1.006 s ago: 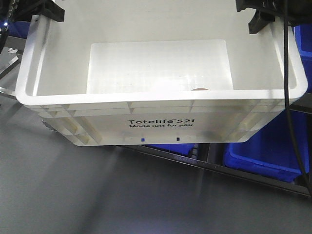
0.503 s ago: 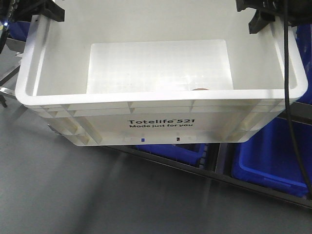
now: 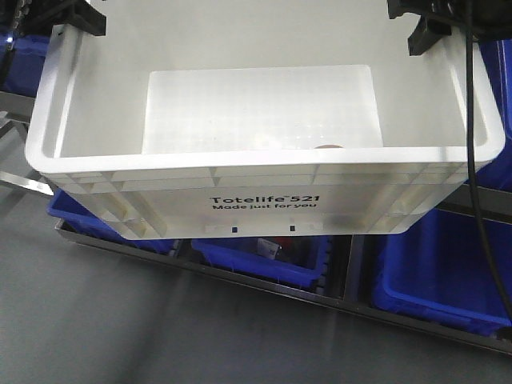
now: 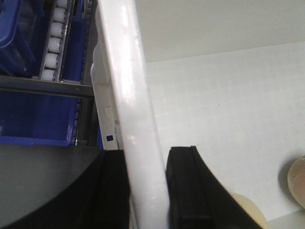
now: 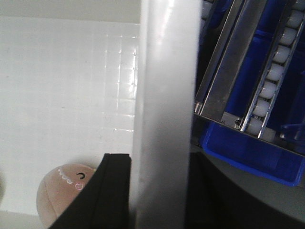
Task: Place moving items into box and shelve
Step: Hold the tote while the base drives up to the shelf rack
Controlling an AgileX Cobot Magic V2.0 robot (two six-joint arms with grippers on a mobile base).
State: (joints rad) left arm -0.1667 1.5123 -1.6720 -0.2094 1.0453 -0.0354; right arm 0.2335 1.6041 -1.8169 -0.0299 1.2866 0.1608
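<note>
The box (image 3: pixel 256 164) is a large white crate printed "Totelife 521", held up in front of me by both side rims. My left gripper (image 3: pixel 76 18) is shut on the left rim (image 4: pixel 128 95), with one black finger on each side (image 4: pixel 147 191). My right gripper (image 3: pixel 424 24) is shut on the right rim (image 5: pixel 167 71) in the same way (image 5: pixel 159 191). Both moving items lie on the box floor. The pale cream ball (image 4: pixel 250 212) and the pinkish-brown ball (image 4: pixel 298 183) show in the left wrist view. The pinkish-brown ball (image 5: pixel 62 191) has a small drawn face.
Below and beyond the box stands a metal rack with blue plastic bins (image 3: pixel 440 272) (image 3: pixel 264 252). White roller tracks (image 4: pixel 55 38) (image 5: pixel 276 71) run along the rack beside both rims. Grey floor (image 3: pixel 160 336) lies in front.
The box keeps its place in the front view with both grippers still clamped. The rack and blue bins have slid further into view beneath it, now spanning the whole width.
</note>
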